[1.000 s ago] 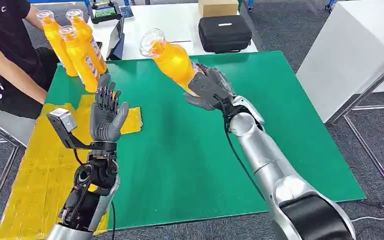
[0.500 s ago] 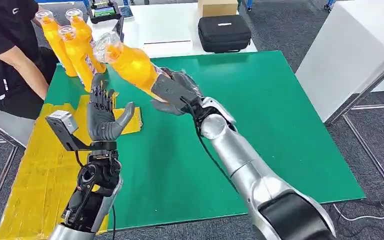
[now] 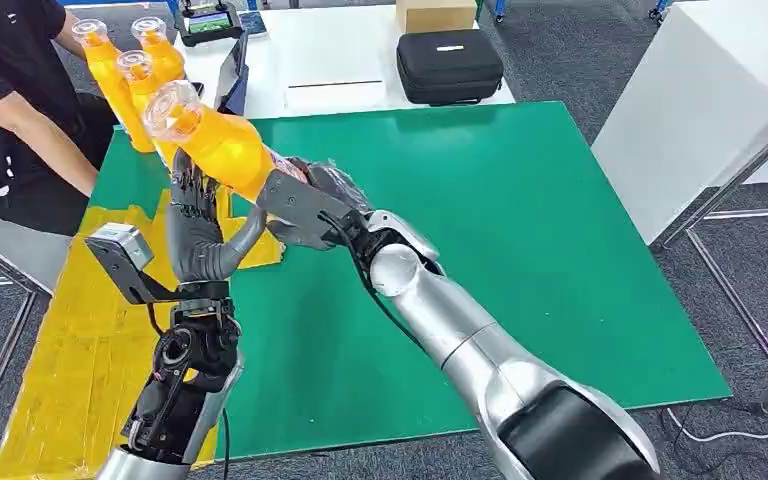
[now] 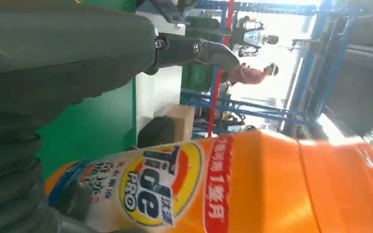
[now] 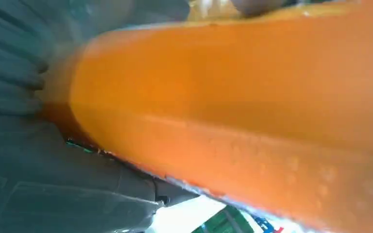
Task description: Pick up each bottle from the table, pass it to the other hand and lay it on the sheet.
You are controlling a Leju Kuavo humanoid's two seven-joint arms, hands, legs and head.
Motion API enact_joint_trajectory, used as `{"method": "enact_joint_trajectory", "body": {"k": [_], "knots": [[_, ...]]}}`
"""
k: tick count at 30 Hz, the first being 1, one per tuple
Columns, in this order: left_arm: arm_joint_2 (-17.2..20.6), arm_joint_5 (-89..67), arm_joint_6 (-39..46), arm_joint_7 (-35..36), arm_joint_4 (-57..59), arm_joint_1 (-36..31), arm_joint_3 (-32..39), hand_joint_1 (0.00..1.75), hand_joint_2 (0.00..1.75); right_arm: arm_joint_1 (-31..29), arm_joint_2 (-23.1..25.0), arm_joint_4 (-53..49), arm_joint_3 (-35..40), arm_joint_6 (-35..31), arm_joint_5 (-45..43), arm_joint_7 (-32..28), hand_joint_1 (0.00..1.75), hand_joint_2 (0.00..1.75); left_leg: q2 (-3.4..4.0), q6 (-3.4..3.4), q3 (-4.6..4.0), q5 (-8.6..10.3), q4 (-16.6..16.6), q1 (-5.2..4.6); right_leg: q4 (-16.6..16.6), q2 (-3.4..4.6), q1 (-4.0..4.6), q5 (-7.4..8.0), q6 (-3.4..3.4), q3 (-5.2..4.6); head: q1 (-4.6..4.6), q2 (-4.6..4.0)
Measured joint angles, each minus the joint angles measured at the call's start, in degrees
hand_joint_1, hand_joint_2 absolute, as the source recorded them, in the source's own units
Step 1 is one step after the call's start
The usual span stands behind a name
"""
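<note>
Now the right hand (image 3: 305, 205) grips the orange bottle (image 3: 222, 148), tilted toward ten o'clock; the left hand (image 3: 200, 235), fingers spread, seemingly not touching, should close firmly before release.

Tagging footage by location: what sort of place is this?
Probably a robot lab or workshop: grey carpet floor, a green mat on a table, a black equipment case, and blue metal racks behind.

Head view: bright, even indoor light, sharp overall w/ soft, faint shadows on the green surface (image 3: 560, 250). Left wrist view: strong backlight from the far bright area blows out to white; the orange bottle (image 4: 252, 189) is close and blurred at its right end. Right wrist view: very close, out of focus, smeared throughout.
</note>
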Motion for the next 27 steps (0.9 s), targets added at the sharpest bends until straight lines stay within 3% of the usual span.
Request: {"method": "enact_joint_trajectory", "body": {"k": [7, 14, 20, 27], "knots": [[0.0, -1.1, 0.8, 0.0, -1.4, 0.2, -0.1, 0.00, 1.75, -0.5, 0.0, 0.6, 8.6, -1.8, -2.1, 3.5, 1.75, 1.75, 0.02, 0.00, 0.00, 0.00, 0.0, 0.00, 0.0, 0.00, 0.01, 0.00, 0.00, -0.04, 0.00, 0.00], [-0.1, -1.1, 0.8, 0.0, -2.0, 0.8, 0.0, 0.00, 1.75, -1.0, 0.1, 1.0, 12.3, -1.9, -2.4, 4.7, 1.75, 1.75, 0.05, -0.01, -0.02, 0.00, 0.0, 0.01, 0.0, 0.01, 0.00, 0.00, -0.01, -0.06, 0.00, 0.00], [-0.1, 1.1, 0.3, 1.4, -2.1, 1.8, 0.2, 0.00, 1.75, -1.1, 0.1, 0.9, 20.9, -4.8, -0.1, 9.1, 1.75, 1.75, 0.05, -0.01, -0.02, 0.00, 0.0, 0.01, 0.0, 0.01, 0.00, -0.01, -0.01, -0.09, 0.00, 0.00], [-0.1, 15.5, -10.3, 8.5, -1.7, 3.1, 0.9, 0.00, 1.75, -2.0, -0.2, 0.4, 26.6, -6.1, 3.0, 11.4, 1.75, 1.75, 0.09, -0.01, -0.02, 0.00, 0.0, 0.01, 0.0, 0.03, -0.02, -0.01, -0.02, -0.14, 0.02, 0.00]]}}
